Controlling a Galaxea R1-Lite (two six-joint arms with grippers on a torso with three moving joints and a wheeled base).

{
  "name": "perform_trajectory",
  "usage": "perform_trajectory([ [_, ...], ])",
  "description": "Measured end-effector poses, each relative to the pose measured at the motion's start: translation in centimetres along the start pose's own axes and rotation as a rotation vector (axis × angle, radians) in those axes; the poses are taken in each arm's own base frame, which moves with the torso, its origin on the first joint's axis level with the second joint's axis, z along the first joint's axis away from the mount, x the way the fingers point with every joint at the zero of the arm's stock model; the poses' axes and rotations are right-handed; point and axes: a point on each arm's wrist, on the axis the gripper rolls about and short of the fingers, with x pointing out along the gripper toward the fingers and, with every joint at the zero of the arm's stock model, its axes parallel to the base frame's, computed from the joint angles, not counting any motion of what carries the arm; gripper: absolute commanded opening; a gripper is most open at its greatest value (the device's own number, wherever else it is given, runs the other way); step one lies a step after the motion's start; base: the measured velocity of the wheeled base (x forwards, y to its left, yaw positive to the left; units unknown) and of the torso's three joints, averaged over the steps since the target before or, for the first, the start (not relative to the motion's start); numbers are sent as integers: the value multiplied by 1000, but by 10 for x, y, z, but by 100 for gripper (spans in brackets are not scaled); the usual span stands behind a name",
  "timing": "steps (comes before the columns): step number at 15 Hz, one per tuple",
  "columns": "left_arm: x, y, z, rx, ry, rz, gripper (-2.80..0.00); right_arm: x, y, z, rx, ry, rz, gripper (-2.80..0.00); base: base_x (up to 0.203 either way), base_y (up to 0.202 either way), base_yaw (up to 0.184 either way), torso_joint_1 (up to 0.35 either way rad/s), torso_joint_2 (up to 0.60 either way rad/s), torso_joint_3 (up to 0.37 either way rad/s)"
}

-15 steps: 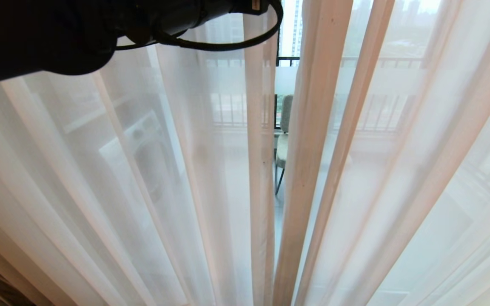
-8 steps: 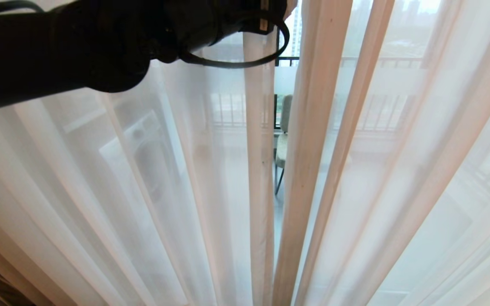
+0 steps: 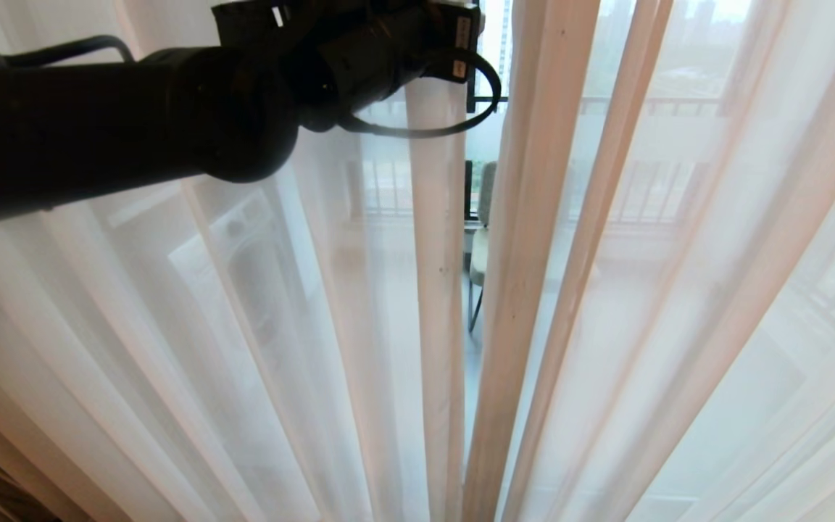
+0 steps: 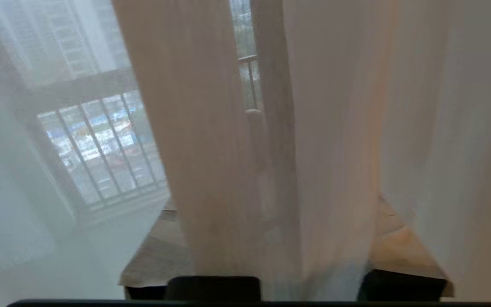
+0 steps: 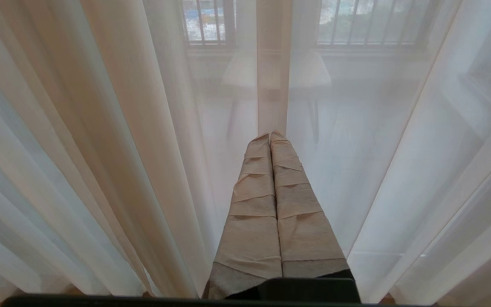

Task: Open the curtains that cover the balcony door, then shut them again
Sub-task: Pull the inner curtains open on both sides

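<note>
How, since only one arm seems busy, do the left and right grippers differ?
Left gripper stands open around a fold of the curtains; right gripper is shut, holding nothing. The left gripper's arm shows in the head view; the right gripper's does not. Both face the curtains.

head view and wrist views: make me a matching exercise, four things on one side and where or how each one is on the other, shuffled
Things:
1. left hand
2. right hand
3. chair
4. curtains

Place or state:
a. seen through the narrow gap, out beyond the glass
b. shut, wrapped in beige tape, holding nothing
c. up high at the inner edge of the left panel
d. sheer, hanging in folds, drawn nearly together

Pairs: 1-c, 2-b, 3-a, 4-d
</note>
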Motion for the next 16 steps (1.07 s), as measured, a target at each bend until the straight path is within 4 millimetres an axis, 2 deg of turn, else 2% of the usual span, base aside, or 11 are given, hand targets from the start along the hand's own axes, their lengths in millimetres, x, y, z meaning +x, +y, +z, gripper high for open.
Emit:
perform_trajectory([
  [5,2,17,-3,22,10,57,-280,0,0,0,0,0,0,-280,0,0,0,0,0,0],
  [9,-1,36,3,33,-11,107,-280,0,0,0,0,0,0,-280,0,0,0,0,0,0],
  [13,-12,56,15,41,-29,155,-280,0,0,0,0,0,0,-280,0,0,0,0,0,0],
  [16,-28,70,19,50,-10,185,-280,0,0,0,0,0,0,-280,0,0,0,0,0,0],
])
